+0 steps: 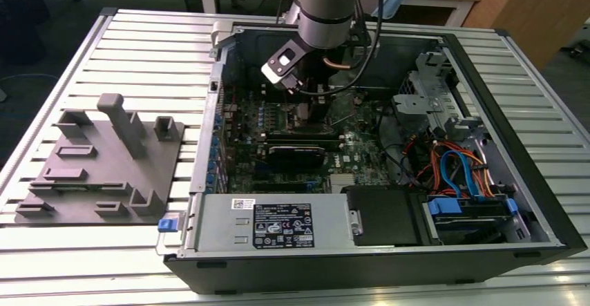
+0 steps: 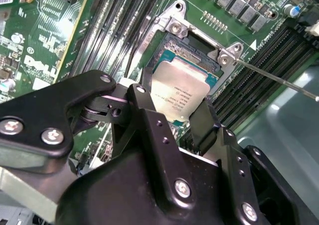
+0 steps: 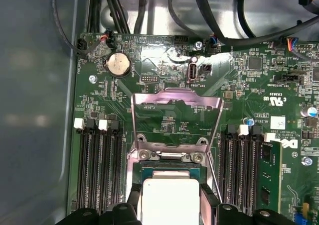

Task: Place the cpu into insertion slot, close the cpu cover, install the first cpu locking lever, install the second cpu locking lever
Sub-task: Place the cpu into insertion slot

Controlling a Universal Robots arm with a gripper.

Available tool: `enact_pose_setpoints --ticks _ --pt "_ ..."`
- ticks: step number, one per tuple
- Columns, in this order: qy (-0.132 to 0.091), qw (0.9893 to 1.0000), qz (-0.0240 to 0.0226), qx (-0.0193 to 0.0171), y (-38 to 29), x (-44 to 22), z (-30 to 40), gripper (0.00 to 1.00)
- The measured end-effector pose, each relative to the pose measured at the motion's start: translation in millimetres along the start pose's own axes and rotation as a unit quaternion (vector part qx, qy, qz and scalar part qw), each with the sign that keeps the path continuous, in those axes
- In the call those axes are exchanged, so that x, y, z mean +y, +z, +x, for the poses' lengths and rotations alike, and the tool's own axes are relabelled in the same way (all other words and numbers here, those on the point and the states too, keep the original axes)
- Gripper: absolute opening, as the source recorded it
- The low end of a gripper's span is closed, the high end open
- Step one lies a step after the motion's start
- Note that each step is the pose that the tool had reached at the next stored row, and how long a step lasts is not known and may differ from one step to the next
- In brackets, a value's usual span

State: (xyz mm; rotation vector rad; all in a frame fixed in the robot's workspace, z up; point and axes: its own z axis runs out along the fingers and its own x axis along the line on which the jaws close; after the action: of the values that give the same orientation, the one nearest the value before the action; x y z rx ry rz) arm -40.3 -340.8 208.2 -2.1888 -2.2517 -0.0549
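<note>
- The claw grips the cpu flat, metal top up, apparently just over the insertion slot.
- The cpu cover stands open; memory slots flank the socket.

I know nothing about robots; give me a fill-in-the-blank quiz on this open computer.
The flat silvery-grey square cpu sits between the two ___ of the black gripper.
The thin silvery metal-frame cpu cover, hinged at the square insertion slot, is swung ___, not shut.
The circuit board around them is ___ in colour.
Missing words: fingers; open; green.
</note>
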Motion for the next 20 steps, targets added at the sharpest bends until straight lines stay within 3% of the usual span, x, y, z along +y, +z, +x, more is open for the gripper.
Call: enact_pose_setpoints --ticks 9,20 --pt "0.003 1.0000 -0.0001 -0.0001 9.5 -0.8 -0.2 0.54" --pt "0.004 1.0000 0.0001 -0.0004 15.9 -2.8 -0.4 0.54"
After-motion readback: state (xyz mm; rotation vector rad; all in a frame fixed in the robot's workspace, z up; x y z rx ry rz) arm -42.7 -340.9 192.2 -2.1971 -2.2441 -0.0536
